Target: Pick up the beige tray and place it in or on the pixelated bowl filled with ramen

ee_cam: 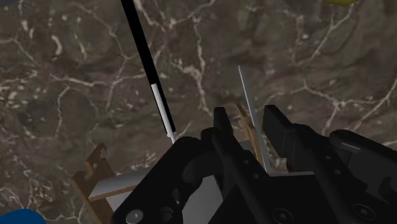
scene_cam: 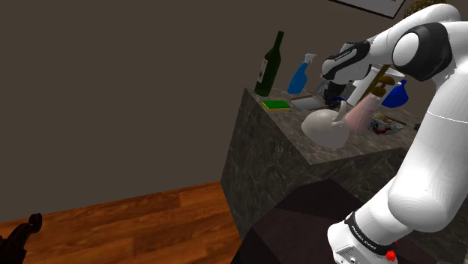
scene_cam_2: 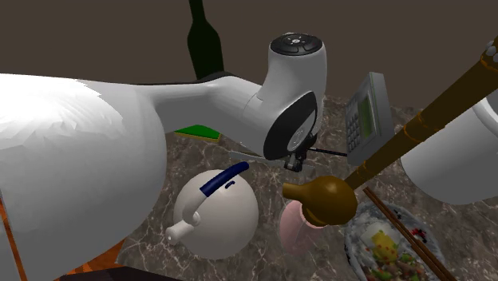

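Note:
The tray (ee_cam: 118,188) is a flat grey panel with a thin brown wooden rim, lying on the dark marble counter (ee_cam: 76,76). My gripper (ee_cam: 249,118) is open around its upright rim, which runs between the two black fingers (ee_cam: 222,127). From the shoulder camera the tray (scene_cam: 309,100) shows as a pale slab under the gripper (scene_cam: 335,96), behind the white teapot. The ramen bowl (scene_cam_2: 355,239), speckled with yellow and green and with chopsticks across it, stands on the counter, further right than the teapot. It is the bowl (scene_cam: 386,126) to the right of the pink vase.
Around the hand stand a white teapot (scene_cam_2: 215,211) with a blue handle, a pink vase (scene_cam: 360,112), a brown gourd-shaped ladle (scene_cam_2: 319,199), a calculator (scene_cam_2: 367,116), a green bottle (scene_cam: 270,64) and two blue spray bottles (scene_cam: 302,75). A black-and-white stick (ee_cam: 146,63) lies beside the tray.

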Controlling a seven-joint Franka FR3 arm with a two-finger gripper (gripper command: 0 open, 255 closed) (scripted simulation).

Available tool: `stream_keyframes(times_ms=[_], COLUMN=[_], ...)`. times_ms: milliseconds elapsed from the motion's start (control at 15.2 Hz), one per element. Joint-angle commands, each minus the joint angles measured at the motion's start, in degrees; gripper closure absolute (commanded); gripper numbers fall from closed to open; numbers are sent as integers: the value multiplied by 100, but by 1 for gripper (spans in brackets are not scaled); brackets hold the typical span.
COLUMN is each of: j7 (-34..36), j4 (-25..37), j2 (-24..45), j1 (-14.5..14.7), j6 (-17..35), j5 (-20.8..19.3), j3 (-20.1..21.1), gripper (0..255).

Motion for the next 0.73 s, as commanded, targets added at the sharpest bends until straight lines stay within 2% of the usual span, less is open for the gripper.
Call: stream_keyframes(times_ms=[0,462,660], j7=[0,-1,34], j4=[0,0,97], j2=[0,1,-129], j1=[0,0,50], j6=[0,1,-200], j5=[0,1,-96], j3=[0,0,-53], gripper=[255,255,255])
